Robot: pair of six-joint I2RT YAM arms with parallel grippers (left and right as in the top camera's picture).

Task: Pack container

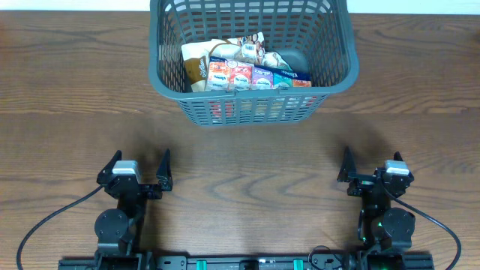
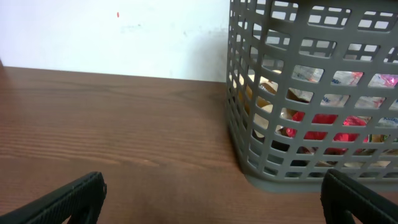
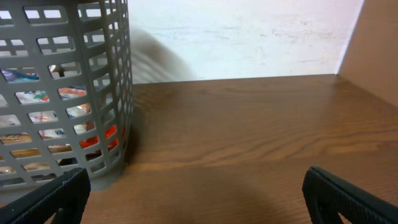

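The dark grey lattice container (image 1: 165,75) stands at the far middle of the wooden table. Inside lie several snack packets (image 1: 247,75) in a row, with a tan bag (image 1: 199,66) at the left. The container's wall also shows in the left wrist view (image 2: 249,155) and in the right wrist view (image 3: 118,81), with packets seen through the slots. My left gripper (image 1: 139,169) is open and empty near the front left. My right gripper (image 1: 370,165) is open and empty near the front right. Both are well short of the container.
A white wall (image 2: 124,37) rises behind the table. A brown panel (image 3: 379,43) stands at the table's right side. Cables (image 1: 45,225) run from both grippers outward and down to the front edge.
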